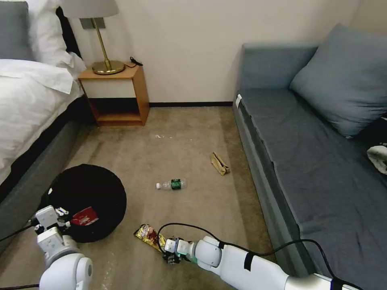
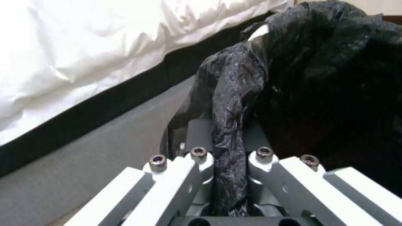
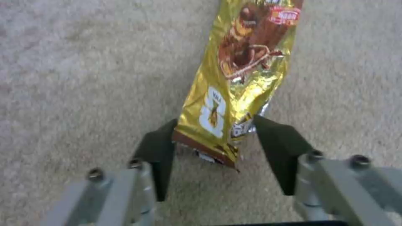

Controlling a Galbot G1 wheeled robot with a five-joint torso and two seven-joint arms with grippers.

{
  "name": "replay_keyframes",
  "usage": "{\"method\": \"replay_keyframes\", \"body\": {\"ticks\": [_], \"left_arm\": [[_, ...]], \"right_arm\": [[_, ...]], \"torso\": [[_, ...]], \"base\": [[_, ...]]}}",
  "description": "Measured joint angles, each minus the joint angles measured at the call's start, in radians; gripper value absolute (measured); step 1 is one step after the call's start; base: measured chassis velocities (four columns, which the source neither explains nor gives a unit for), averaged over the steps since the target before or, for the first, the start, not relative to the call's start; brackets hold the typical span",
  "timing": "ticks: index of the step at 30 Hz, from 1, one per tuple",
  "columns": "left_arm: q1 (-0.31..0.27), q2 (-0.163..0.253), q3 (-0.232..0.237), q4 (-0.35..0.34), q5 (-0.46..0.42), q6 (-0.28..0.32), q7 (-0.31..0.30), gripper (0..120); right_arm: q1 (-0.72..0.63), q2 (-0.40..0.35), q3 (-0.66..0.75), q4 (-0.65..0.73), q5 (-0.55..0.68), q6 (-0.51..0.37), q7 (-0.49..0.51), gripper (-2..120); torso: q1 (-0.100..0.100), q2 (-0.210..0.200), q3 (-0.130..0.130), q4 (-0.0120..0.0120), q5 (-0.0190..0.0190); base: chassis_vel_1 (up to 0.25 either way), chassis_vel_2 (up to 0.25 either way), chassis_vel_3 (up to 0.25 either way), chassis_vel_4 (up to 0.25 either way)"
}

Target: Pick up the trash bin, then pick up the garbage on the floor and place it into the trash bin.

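Low in the frame, the right gripper (image 3: 213, 147) spreads open around the near end of the gold snack wrapper (image 3: 243, 72), likely light, crinkly and slippery, while the left gripper (image 2: 228, 175) pinches the trash bin (image 1: 90, 193)'s bagged rim at lower left.

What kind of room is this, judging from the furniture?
Most likely a hotel bedroom or guest room. A bed with white linen stands beside a wooden bedside table carrying a brass lamp, and a grey daybed sofa lines the opposite wall, with beige carpet between.

Trash bin (image 1: 90, 193) white body hidden under black bag; wrapper (image 3: 234, 81) top cut off.
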Motion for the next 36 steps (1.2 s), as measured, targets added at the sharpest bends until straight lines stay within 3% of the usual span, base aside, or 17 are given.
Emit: {"method": "replay_keyframes", "body": {"ticks": [13, 19, 26, 27, 30, 36], "left_arm": [[0.004, 0.009, 0.003, 0.000, -0.003, 0.001, 0.000, 5], [0.004, 0.019, 0.003, 0.000, -0.006, 0.002, 0.000, 5], [0.000, 0.031, 0.015, 0.001, -0.019, 0.004, 0.001, 5], [0.000, 0.031, 0.015, 0.001, -0.019, 0.004, 0.001, 5], [0.000, 0.032, 0.017, 0.001, -0.026, 0.005, 0.007, 5], [0.000, 0.030, 0.019, -0.001, -0.027, 0.006, 0.015, 5]], "right_arm": [[-0.013, 0.003, 0.029, 0.013, 0.033, 0.039, 0.087, 0], [-0.008, -0.024, 0.088, 0.049, 0.040, 0.097, 0.088, 0], [0.048, -0.217, 0.192, 0.284, 0.192, 0.099, 0.052, 0], [0.048, -0.217, 0.192, 0.284, 0.192, 0.099, 0.052, 0], [0.092, -0.290, 0.174, 0.369, 0.285, 0.151, 0.046, 0], [0.145, -0.298, 0.101, 0.431, 0.338, 0.218, 0.014, 0]], "torso": [[0.000, 0.000, 0.000, 0.0000, 0.0001], [0.000, 0.000, 0.000, 0.0001, 0.0002], [0.000, 0.000, 0.000, -0.0003, 0.0002], [0.000, 0.000, 0.000, -0.0003, 0.0002], [0.000, 0.000, 0.000, -0.0003, 0.0001], [0.000, 0.000, 0.000, -0.0001, 0.0001]], "base": [[0.000, 0.000, 0.000, 0.000], [0.000, 0.000, 0.000, 0.000], [0.000, 0.000, 0.000, 0.000], [0.000, 0.000, 0.000, 0.000], [0.000, 0.000, 0.000, 0.000], [0.000, 0.000, 0.000, 0.000]]}}
